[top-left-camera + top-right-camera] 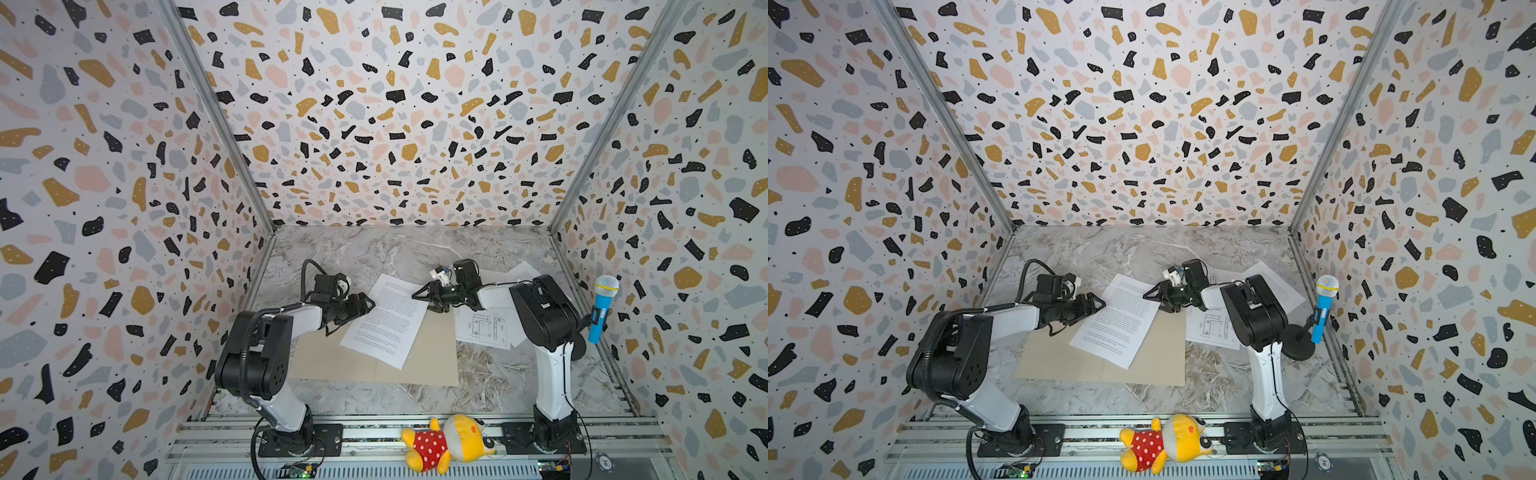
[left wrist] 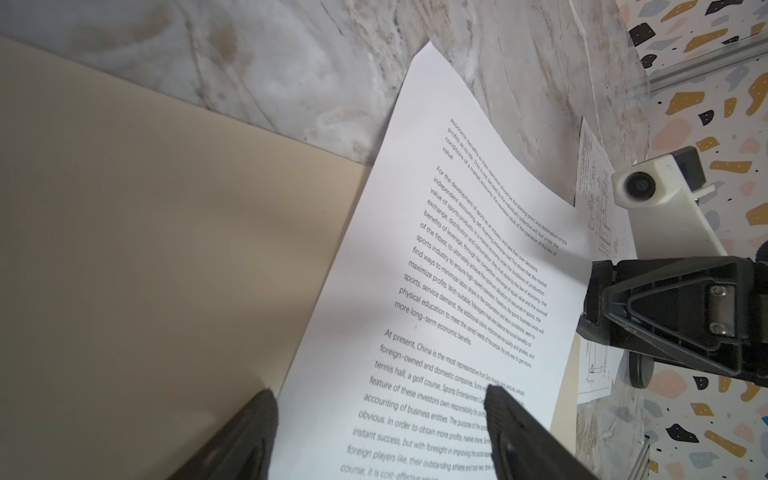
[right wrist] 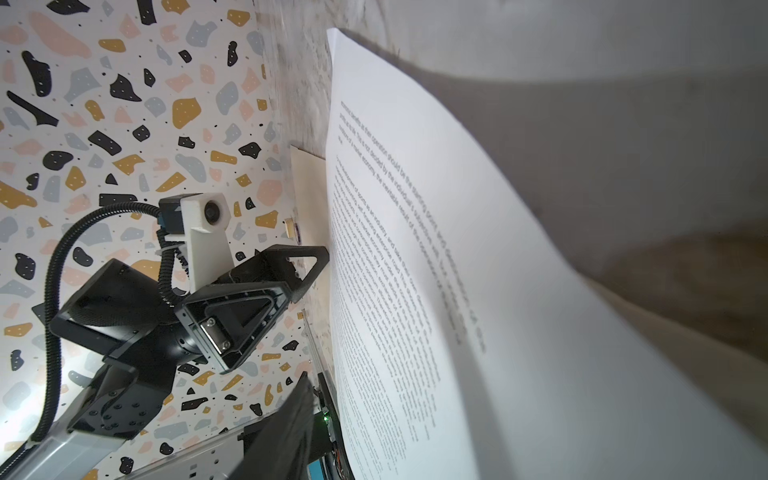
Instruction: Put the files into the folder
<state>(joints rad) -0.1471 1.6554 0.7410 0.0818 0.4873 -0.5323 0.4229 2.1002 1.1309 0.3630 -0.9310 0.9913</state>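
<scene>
Squaring the text sheet [image 1: 386, 320]: lying slantwise on the folder [image 1: 365, 368], with the far end hanging over onto the table [image 1: 374, 249]; probably needs turning and drawing inward until fully over the tan board.
Left gripper [image 2: 378, 409]: at the sheet's left edge, fingers apart, one over the folder and one over the print; clamped on nothing.
Right gripper [image 1: 424, 301]: at the sheet's far right edge, fingers apart as seen in a top view; gripping nothing visible.
Grip advice: pinch shallow at the edge, close gently, and drag low rather than lift, to avoid creasing or curling.
Folder: flat toward the table's front; open or closed, cannot tell; likely to slide if pushed sideways.
Other sheets: drawing sheet [image 1: 482, 328] and printed sheet [image 1: 521, 270] beneath the right arm, off the folder.
</scene>
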